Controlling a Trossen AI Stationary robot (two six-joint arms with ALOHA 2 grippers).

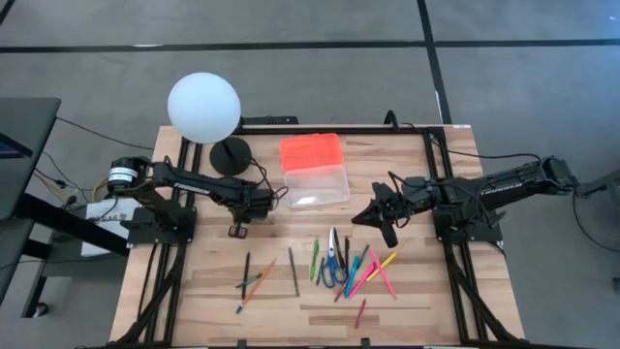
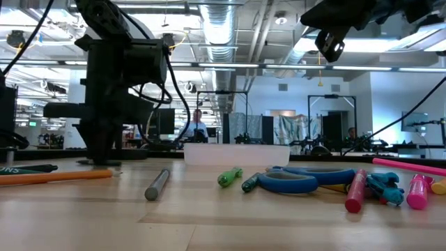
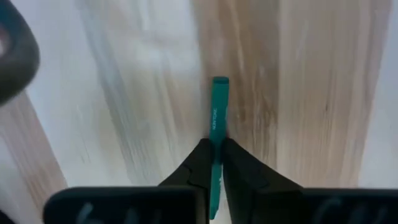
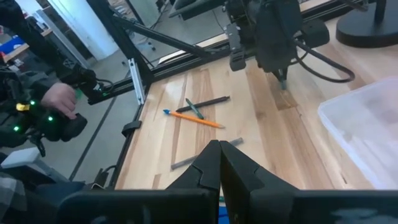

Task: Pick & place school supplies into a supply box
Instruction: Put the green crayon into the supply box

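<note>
Bare desk (image 1: 426, 305) right of pen cluster (image 1: 354, 267); globe lamp (image 1: 204, 107) crowds supply box (image 1: 315, 173) on left; box's right side open.

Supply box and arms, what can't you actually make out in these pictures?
- Supply box: contents unreadable through the clear plastic in the high view; the low view shows only its near wall.
- Teal pen in the left end effector: its lower end is hidden behind the fingers in the left wrist view.
- Right end effector: nothing shows between its shut fingers.
</note>
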